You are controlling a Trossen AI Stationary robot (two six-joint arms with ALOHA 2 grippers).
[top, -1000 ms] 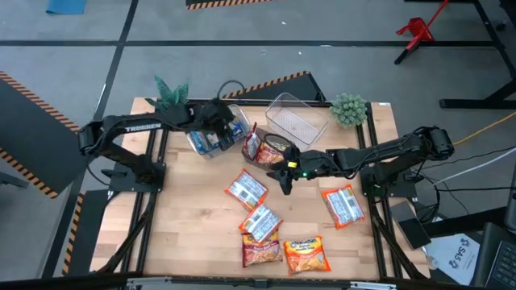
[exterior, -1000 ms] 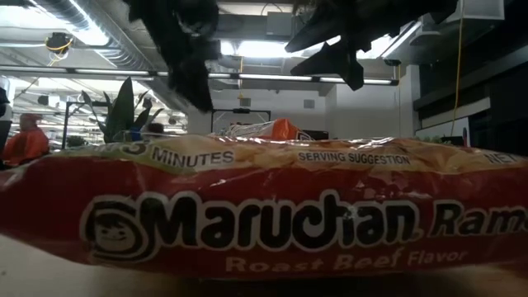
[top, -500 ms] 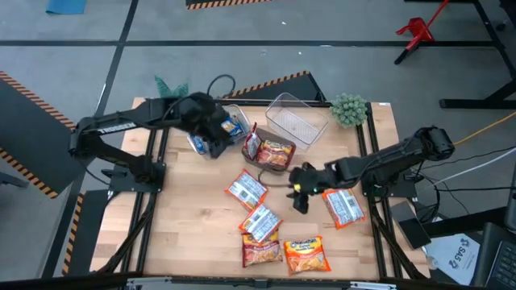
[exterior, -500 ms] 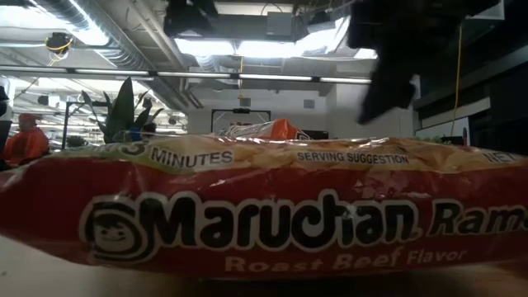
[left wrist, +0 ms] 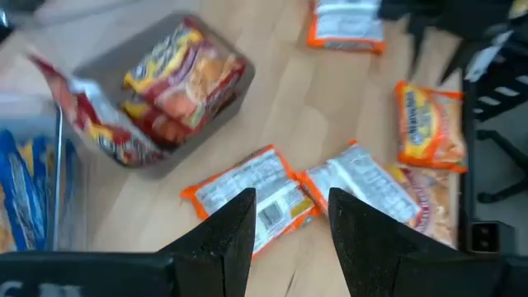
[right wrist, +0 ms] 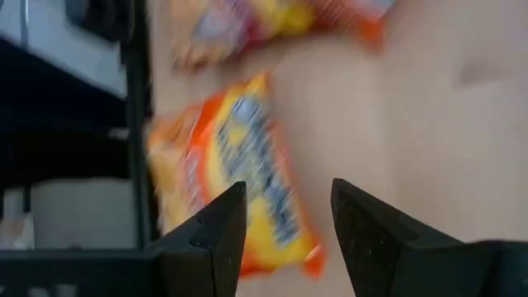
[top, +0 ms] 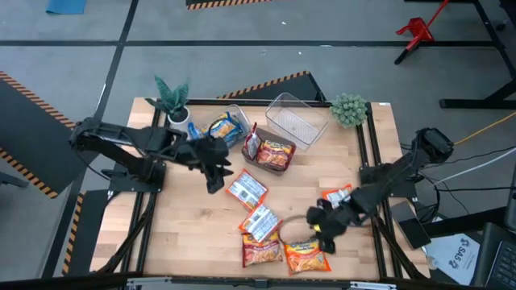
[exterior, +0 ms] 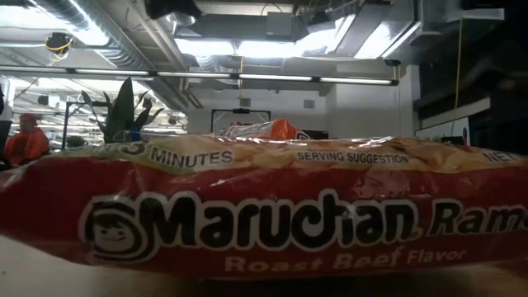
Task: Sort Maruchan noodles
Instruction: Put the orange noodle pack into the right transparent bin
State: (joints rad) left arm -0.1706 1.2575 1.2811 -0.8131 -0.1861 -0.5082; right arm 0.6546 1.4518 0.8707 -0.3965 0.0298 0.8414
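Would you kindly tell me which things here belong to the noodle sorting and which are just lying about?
Job: loose noodle packets, blue packets' bin, red packets' bin, empty clear bin, left gripper, right gripper.
Lying about: two plants.

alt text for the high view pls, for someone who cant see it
Overhead view of a wooden table where two dark robot arms hang over scattered ramen packets: the left gripper beside a face-down packet, the right gripper, open, above an orange packet. Three bins and two plants line the far edge.
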